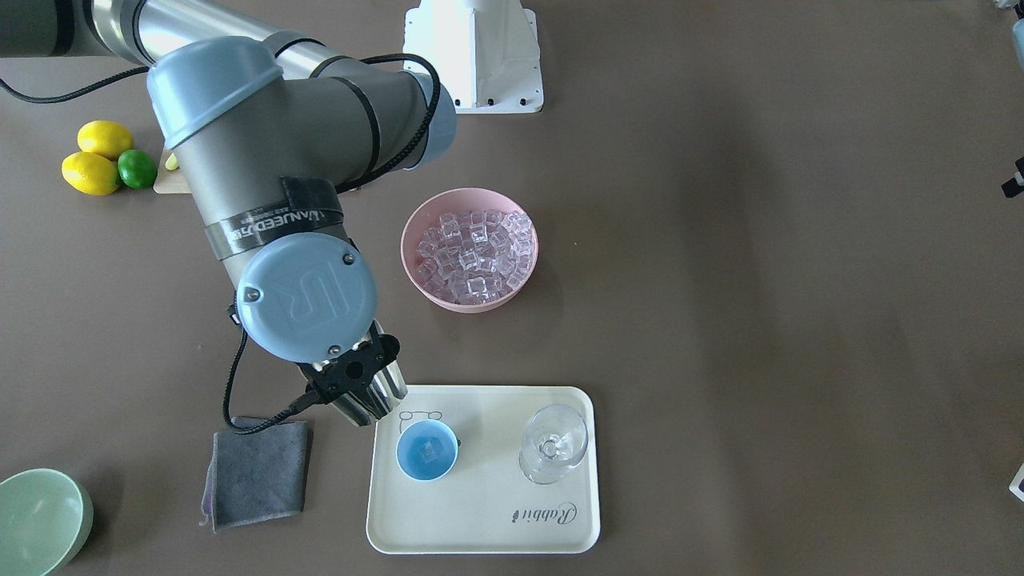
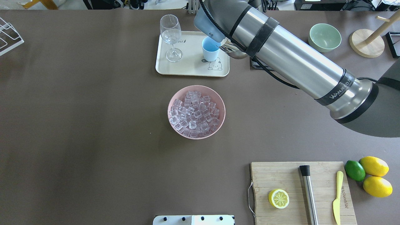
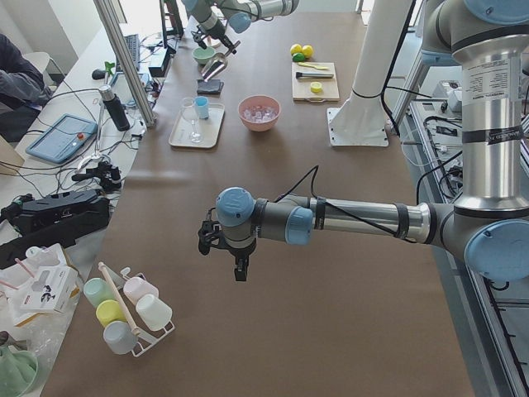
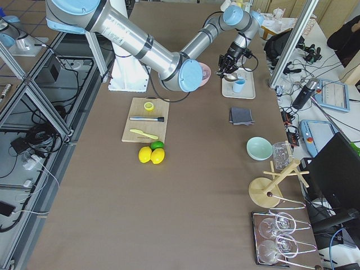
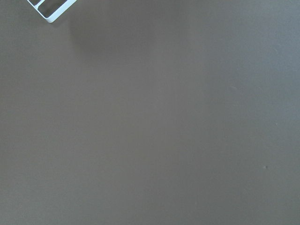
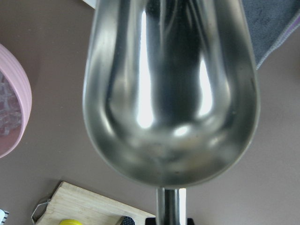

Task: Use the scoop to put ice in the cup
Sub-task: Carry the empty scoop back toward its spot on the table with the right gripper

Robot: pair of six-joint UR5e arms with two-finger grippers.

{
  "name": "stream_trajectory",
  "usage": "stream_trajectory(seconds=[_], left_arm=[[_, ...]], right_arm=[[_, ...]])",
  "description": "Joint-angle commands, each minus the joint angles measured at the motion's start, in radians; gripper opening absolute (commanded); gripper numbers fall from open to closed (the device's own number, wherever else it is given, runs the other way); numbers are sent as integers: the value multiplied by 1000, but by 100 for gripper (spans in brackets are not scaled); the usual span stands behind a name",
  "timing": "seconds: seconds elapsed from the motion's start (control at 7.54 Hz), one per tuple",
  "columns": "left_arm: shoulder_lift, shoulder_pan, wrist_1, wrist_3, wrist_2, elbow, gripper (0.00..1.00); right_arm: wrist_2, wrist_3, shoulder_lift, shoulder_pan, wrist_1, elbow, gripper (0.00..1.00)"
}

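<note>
My right gripper (image 1: 358,382) is shut on the handle of the shiny steel scoop (image 1: 378,398), held tilted just beside the rim of the light-blue cup (image 1: 427,450). The scoop's trough (image 6: 171,89) is empty in the right wrist view. The cup stands on the cream tray (image 1: 480,520) and holds a few clear ice cubes (image 1: 432,448). Many more ice cubes (image 1: 476,254) fill the pink bowl (image 1: 416,272) behind the tray. My left gripper (image 3: 235,252) hovers over bare table far from these; I cannot tell whether it is open or shut.
A clear stemmed glass (image 1: 552,444) stands on the tray next to the cup. A grey cloth (image 1: 256,472) and a pale green bowl (image 1: 40,520) lie beside the tray. A cutting board (image 2: 281,178) holds a steel cylinder (image 2: 308,193), a knife and half a lemon.
</note>
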Motion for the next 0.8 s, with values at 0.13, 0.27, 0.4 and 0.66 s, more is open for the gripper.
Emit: stream_trajectory(seconds=[0.13,0.27,0.4,0.66], left_arm=[[0,2,1,0,0,4,98],[0,1,1,0,2,4,98],[0,2,-1,0,2,7,98],[-2,2,-1,2,5,13,98]], right_arm=[[-47,150,-295,74,-32,425,0],[-51,230,-407,74,-29,560,0],[-49,274,-502,73,-23,656,0],[-38,405,-700,71,113,776,0]])
